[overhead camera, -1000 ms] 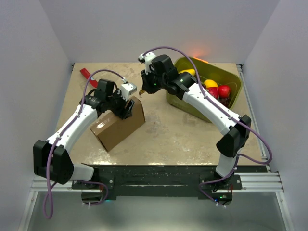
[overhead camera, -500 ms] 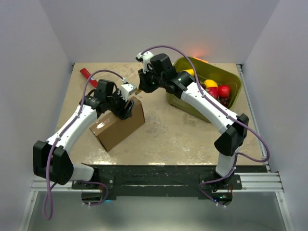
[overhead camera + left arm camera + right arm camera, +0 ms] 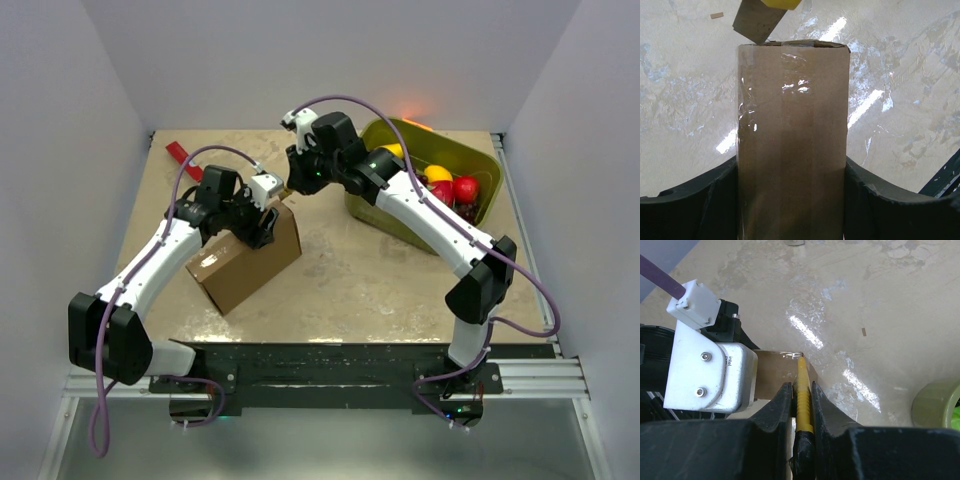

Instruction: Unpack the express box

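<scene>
Arms meet left of centre: left claw point(image 3: 791, 167) clamps the express box point(image 3: 792, 115) by its sides; right arm stretches left, right claw point(image 3: 801, 390) pinching a yellow cutter point(image 3: 802, 371) at the box's far corner.

On the counter point(image 3: 340, 280), the express box point(image 3: 245, 258) stands left of centre, clasped between the fingers of the left pincer point(image 3: 258, 222), one on each side. Just behind the box hangs the right pincer point(image 3: 290, 187), a cutter point(image 3: 804, 390) clamped between its jaws with the tip at the box's far top edge. A tub point(image 3: 400, 228) with fruit point(image 3: 465, 187) in it sits at the far right, well apart from the box. A small flat object point(image 3: 180, 153) lies in the far left corner.
</scene>
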`<state>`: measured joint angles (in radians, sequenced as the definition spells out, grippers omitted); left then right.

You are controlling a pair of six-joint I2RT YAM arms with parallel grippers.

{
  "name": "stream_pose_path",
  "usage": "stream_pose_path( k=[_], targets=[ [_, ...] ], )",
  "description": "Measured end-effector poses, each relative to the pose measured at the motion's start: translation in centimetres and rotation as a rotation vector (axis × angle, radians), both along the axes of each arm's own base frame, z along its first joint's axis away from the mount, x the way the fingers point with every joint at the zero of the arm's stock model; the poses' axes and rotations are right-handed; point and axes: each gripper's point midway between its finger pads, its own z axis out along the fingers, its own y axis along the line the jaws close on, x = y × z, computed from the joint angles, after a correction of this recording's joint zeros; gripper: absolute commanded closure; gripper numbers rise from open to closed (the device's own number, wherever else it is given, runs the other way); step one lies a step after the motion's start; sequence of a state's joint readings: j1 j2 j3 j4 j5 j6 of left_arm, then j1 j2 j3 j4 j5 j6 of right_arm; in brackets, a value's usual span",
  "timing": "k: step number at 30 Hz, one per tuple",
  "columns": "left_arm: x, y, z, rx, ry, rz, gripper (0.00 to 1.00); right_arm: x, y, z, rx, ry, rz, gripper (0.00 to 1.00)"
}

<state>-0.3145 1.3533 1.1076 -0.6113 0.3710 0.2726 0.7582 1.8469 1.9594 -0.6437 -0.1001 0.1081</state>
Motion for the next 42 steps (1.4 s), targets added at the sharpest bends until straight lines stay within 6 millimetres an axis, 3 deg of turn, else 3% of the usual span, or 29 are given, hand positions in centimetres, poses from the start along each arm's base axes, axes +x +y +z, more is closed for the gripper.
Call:
stream_pose_path(
  k=[42],
  targets=[
    [0.1,0.0,-0.1,0.0,-0.002,0.001,0.46,-0.9,-0.8,-1.4,-0.056,0.04,0.039,1.0]
  ],
)
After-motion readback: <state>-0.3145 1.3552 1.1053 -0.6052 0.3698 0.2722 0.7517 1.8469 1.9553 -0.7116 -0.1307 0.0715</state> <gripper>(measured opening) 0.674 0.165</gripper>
